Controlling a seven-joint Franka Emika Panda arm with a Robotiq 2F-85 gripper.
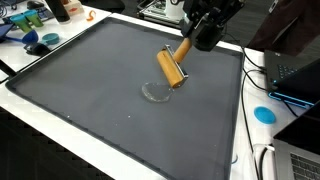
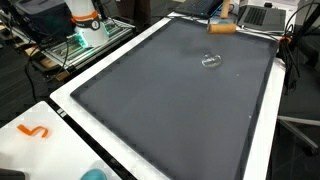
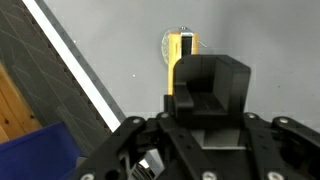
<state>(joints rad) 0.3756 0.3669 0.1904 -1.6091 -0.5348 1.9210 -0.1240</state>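
Gripper (image 1: 203, 38) holding wooden roller (image 1: 174, 66) above grey mat (image 1: 90, 100) — clear ring (image 1: 155, 93) just beside.

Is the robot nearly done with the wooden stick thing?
Doesn't look done: the wooden stick is still held above the clear round thing on the grey mat. In hand: the stick, gripped at one end. Left: maybe lowering it, letting go and backing away, only a guess.

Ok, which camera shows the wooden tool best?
In an exterior view the wooden tool shows whole and close, tilted over the grey mat, handle in the gripper. In an exterior view it is only a distant orange blur; the wrist view shows just a yellow strip.
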